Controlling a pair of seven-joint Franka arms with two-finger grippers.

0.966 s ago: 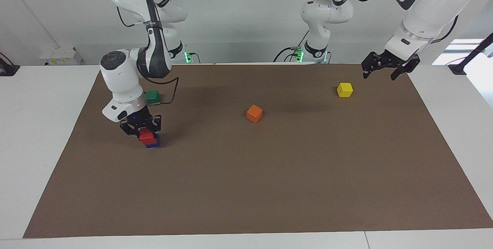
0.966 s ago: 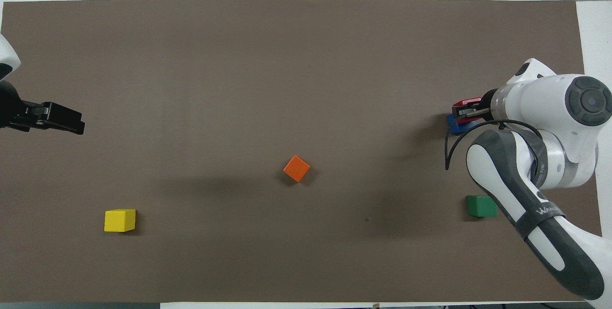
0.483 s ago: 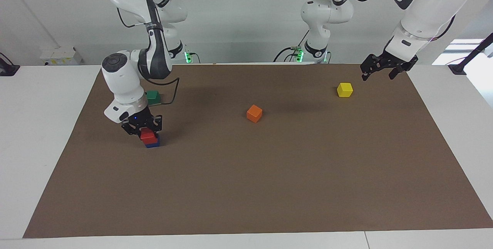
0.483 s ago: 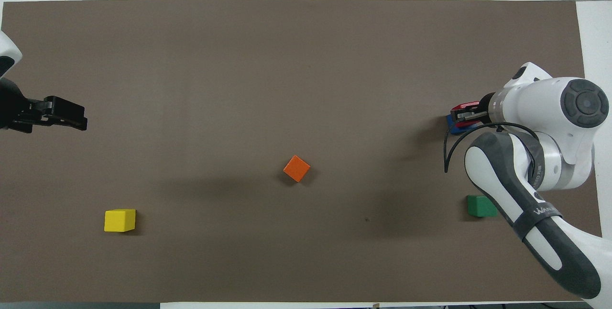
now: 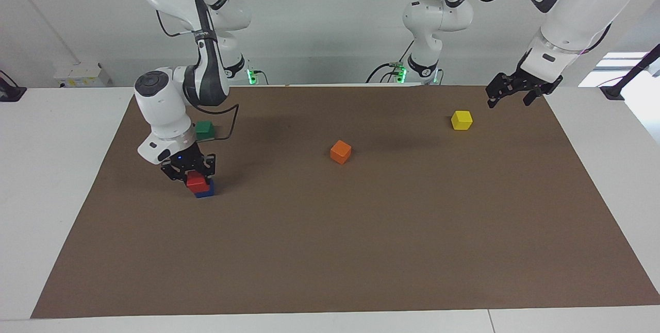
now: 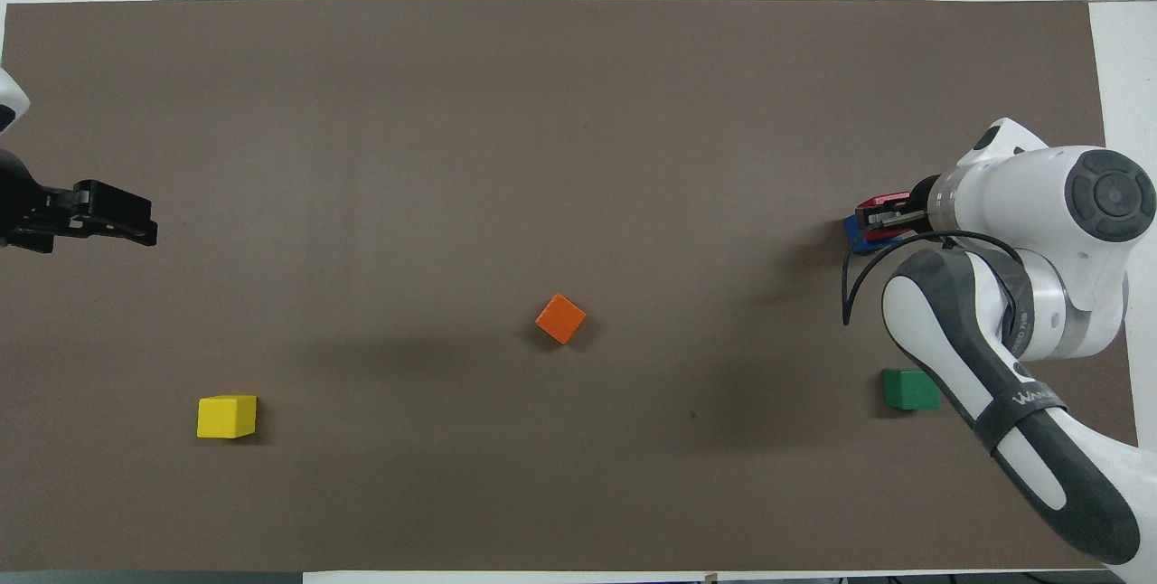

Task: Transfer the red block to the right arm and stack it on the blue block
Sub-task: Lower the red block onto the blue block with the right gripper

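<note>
- Step in hand: placing. The right gripper (image 5: 188, 172) pinches the red block (image 5: 197, 182), which sits on the blue block (image 5: 204, 192), toward the right arm's end of the table.
- Seen from the facing view, the stack lies at about eight o'clock from the orange cube (image 5: 340, 151).
- Next move, by my judgement: release and lift straight up.
- A cube has no long axis; its faces sit nearly square to the blue one.
- The left gripper (image 5: 515, 90) waits, fingers spread, over the table's edge near the yellow cube (image 5: 461, 119).
</note>
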